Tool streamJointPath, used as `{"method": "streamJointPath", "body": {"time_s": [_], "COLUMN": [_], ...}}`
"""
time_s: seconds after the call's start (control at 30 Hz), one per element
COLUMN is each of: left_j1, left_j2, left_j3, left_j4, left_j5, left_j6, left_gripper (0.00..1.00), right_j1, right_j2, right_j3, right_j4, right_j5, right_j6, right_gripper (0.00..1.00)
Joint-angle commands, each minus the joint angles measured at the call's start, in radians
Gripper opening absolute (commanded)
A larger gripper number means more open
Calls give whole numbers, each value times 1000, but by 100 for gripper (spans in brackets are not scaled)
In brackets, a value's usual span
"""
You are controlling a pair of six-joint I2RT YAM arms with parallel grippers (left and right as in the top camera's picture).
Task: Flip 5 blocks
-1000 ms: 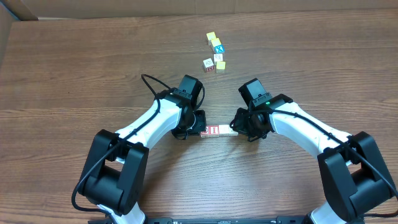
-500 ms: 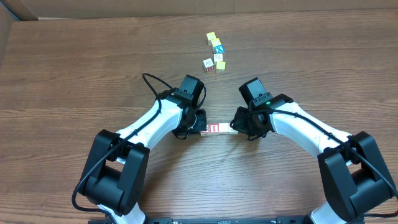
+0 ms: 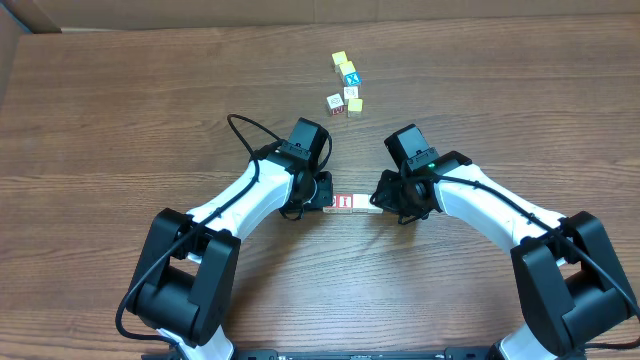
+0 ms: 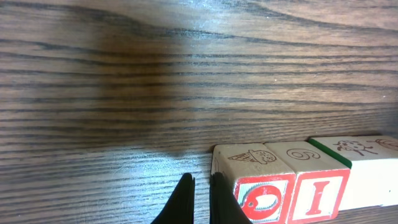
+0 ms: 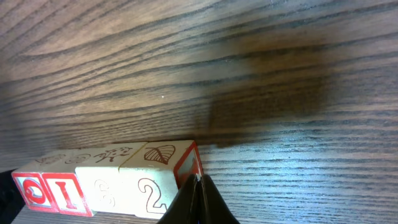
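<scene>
A short row of several blocks (image 3: pixel 348 204) lies on the table between my two grippers. The left wrist view shows a red-framed round-letter block (image 4: pixel 264 198), an "I" block (image 4: pixel 318 193) and a green-edged block (image 4: pixel 367 177). From the right wrist I see the "2" block (image 5: pixel 152 183) with a leaf on top, and a "3" block (image 5: pixel 99 183) beside it. My left gripper (image 3: pixel 322 207) (image 4: pixel 200 200) is shut and holds nothing, one finger touching the row's left end. My right gripper (image 3: pixel 381 209) (image 5: pixel 199 200) is shut, tips against the red right end face.
A loose cluster of small cubes (image 3: pixel 346 85) sits farther back, with yellow-topped ones, a blue-topped one and two pale red-marked ones. A cardboard edge (image 3: pixel 20 20) shows at the far left corner. Bare wood-grain table (image 3: pixel 120 120) surrounds the row.
The row of blocks has shifted slightly toward the far side, and its red faces look narrower from above. Both arms have barely moved and both grippers stay shut.
</scene>
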Motion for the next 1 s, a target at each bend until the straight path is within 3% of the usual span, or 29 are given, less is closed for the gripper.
{"method": "streamJointPath", "body": {"time_s": [0.0, 0.97], "left_j1": [-10, -9], "left_j2": [9, 9], "left_j3": [14, 14], "left_j4": [15, 55], "left_j5": [35, 9], "left_j6": [-3, 6], "left_gripper": [4, 4], "right_j1": [6, 108], "right_j2": [6, 6], "right_j3": [-3, -3], "right_j4": [13, 7], "right_j5": [-67, -97], "right_j6": [13, 271], "right_gripper": [4, 4]}}
